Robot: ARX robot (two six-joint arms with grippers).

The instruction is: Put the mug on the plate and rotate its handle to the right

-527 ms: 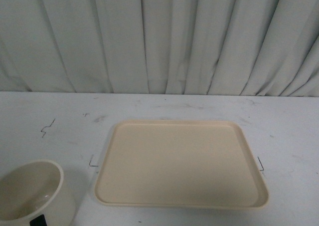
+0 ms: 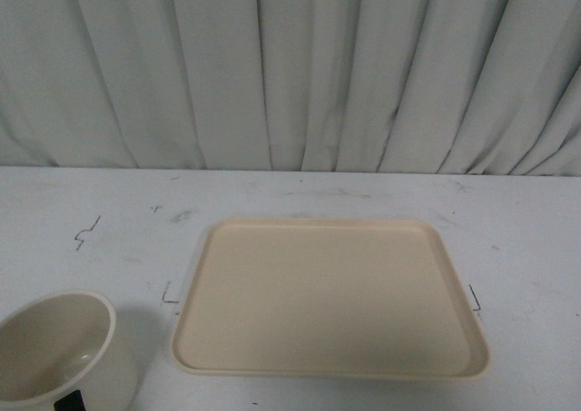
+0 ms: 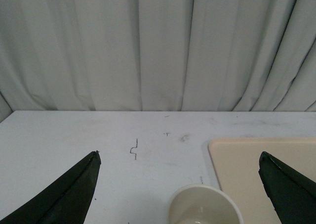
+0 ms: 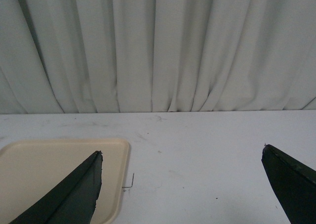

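A pale pleated curtain (image 2: 290, 66) hangs behind the white counter (image 2: 91, 202). In the front view, the plate (image 2: 327, 293) lies mid-counter and the mug (image 2: 64, 357) stands on the counter to its left, apart from it. In the left wrist view, the left hand (image 3: 178, 154) is spread wide and holds nothing, with the mug showing between its fingers. In the right wrist view, the right hand (image 4: 182, 149) is likewise wide open and holds nothing, near the plate's corner.

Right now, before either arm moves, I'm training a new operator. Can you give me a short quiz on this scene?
1. True or false: the mug stands on the plate.
2. In the front view, the mug sits on which side of the plate? A: left. B: right. C: behind it.
3. Fill in: the left gripper and the right gripper are both ____.
Key: 1 false; 2 A; 3 open.
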